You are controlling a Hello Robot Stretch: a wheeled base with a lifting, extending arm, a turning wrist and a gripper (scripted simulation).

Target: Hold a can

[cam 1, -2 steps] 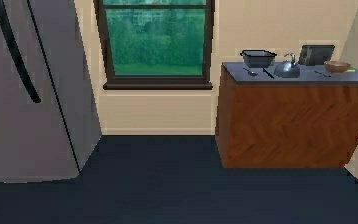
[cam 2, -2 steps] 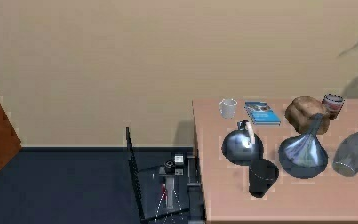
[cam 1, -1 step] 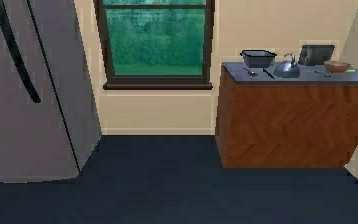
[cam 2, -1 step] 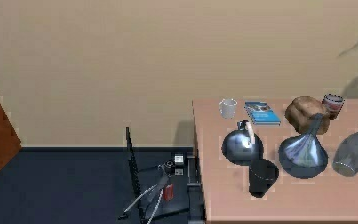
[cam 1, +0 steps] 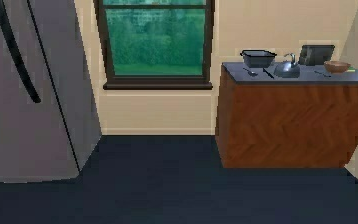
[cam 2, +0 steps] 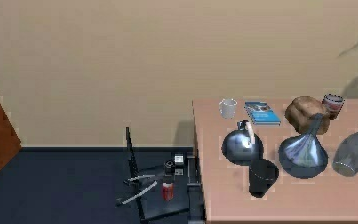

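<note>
A small red cylinder with a pale top (cam 2: pixel 168 187), can-like in shape, is seen at the gripper (cam 2: pixel 139 190). It lies close to the gripper's dark body, with the dark blue floor (cam 2: pixel 57 190) behind it, just off the left edge of the pale tan table (cam 2: pixel 217 185). Whether the red cylinder is held cannot be told, and the state of the jaws cannot be made out. The thin pale fingers (cam 2: pixel 147 183) are pointed away from the table. The dark arm bar (cam 2: pixel 194 195) is seen along the table's left edge.

On the table, a small white cup (cam 2: pixel 228 105) is placed near the far left corner. Along the far edge it is followed by a blue book (cam 2: pixel 261 112), a brown rounded lump (cam 2: pixel 305 113) and a small pale cylinder with a dark red rim (cam 2: pixel 333 101). Nearer the middle, a round grey metal vessel (cam 2: pixel 242 147) and a grey cone-shaped vessel (cam 2: pixel 304 156) are set side by side. A black cup (cam 2: pixel 263 178) stands between and in front of them, and a grey bottle (cam 2: pixel 353 150) stands at the arm side view's right edge.

In the forward view, a grey refrigerator (cam 1: pixel 27 90) is seen at the left and a dark-framed window (cam 1: pixel 155 40) in the middle. At the right, a wooden counter with a grey top (cam 1: pixel 287 115) carries a dark pot (cam 1: pixel 257 58) and a brown bowl (cam 1: pixel 337 67).
</note>
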